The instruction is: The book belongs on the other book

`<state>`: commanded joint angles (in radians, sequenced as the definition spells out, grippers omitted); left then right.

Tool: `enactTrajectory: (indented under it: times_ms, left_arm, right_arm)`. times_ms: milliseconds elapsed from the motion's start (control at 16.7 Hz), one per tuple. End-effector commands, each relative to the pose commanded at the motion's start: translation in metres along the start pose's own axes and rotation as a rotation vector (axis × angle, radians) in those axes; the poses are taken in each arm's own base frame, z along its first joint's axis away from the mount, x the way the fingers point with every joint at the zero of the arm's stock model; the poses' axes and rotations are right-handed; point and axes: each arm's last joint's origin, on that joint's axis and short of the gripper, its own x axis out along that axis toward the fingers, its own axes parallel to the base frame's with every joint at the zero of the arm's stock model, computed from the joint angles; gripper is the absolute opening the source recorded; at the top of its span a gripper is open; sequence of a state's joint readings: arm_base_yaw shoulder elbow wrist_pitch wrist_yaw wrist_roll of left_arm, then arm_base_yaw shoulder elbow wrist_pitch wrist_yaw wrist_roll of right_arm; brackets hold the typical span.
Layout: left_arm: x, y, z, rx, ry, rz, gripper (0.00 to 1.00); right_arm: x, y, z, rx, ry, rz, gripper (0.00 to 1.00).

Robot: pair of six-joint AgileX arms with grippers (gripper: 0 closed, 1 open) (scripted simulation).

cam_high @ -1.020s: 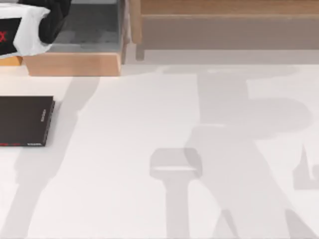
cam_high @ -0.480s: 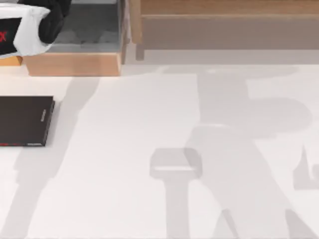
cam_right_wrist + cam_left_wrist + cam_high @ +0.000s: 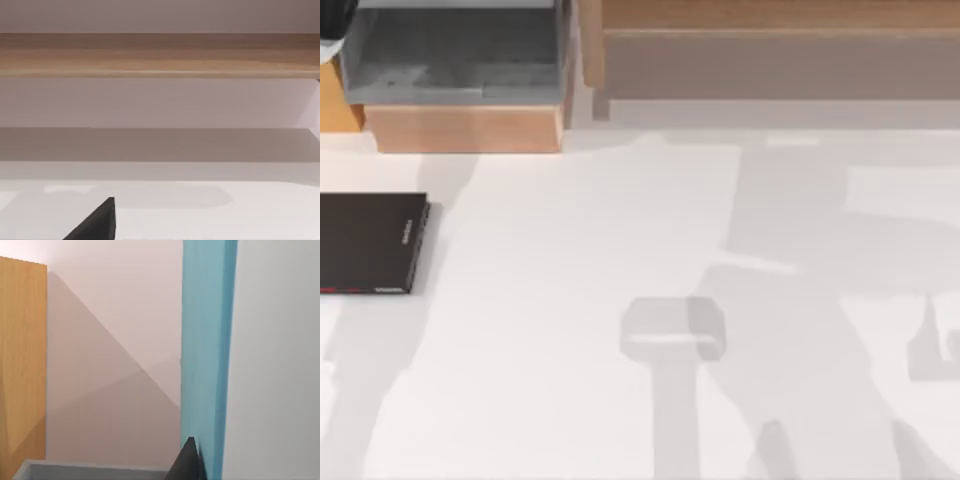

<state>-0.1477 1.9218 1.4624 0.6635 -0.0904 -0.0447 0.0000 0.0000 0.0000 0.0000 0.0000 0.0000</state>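
Two books are counted, one black and one teal. In the top view the other book (image 3: 370,242), thin and black, is seen lying flat at the left edge of the white table (image 3: 570,350), with pale spine lettering on its right side and a thin red line along its near edge. Behind it, at the table's far left, one wooden box (image 3: 470,128) with a grey inside is set, and to the right of that one long wooden shelf (image 3: 770,15) is stretched along the far edge; grey shadows of the arms are cast across the table. In the left wrist view the book (image 3: 205,340) is shown close up, its teal cover standing on end against a pale pink wall (image 3: 115,315), with a wooden panel (image 3: 22,360) beside it. The left hand (image 3: 200,467) is clamped on the book, one dark finger (image 3: 186,462) being pressed flat to the cover. In the right wrist view a dark tip of the right hand (image 3: 100,222) is held low over the table, facing the shelf; whether this hand is apart or together cannot be told.
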Motion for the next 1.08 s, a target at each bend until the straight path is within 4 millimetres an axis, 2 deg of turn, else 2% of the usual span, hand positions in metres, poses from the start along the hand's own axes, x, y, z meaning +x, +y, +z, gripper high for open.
enactTrajectory:
  times_ms: [180, 360, 540, 840, 960, 1080]
  left_arm:
    - [-0.003, -0.011, -0.009, 0.005, 0.039, 0.003, 0.00]
    - [-0.009, -0.039, -0.038, 0.038, 0.143, 0.010, 0.00]
    - [-0.012, -0.049, -0.057, 0.068, 0.204, 0.023, 0.00]
    - [-0.013, -0.047, -0.052, 0.076, 0.191, 0.016, 0.00]
    - [-0.022, -0.045, -0.039, 0.119, 0.161, -0.025, 0.00]
    - [-0.036, -0.044, -0.017, 0.199, 0.106, -0.091, 0.00]
  right_arm:
    - [0.000, 0.000, 0.000, 0.000, 0.000, 0.000, 1.00]
    - [0.000, 0.000, 0.000, 0.000, 0.000, 0.000, 1.00]
    - [0.000, 0.000, 0.000, 0.000, 0.000, 0.000, 1.00]
    - [0.000, 0.000, 0.000, 0.000, 0.000, 0.000, 1.00]
    - [0.000, 0.000, 0.000, 0.000, 0.000, 0.000, 1.00]
    - [0.000, 0.000, 0.000, 0.000, 0.000, 0.000, 1.00]
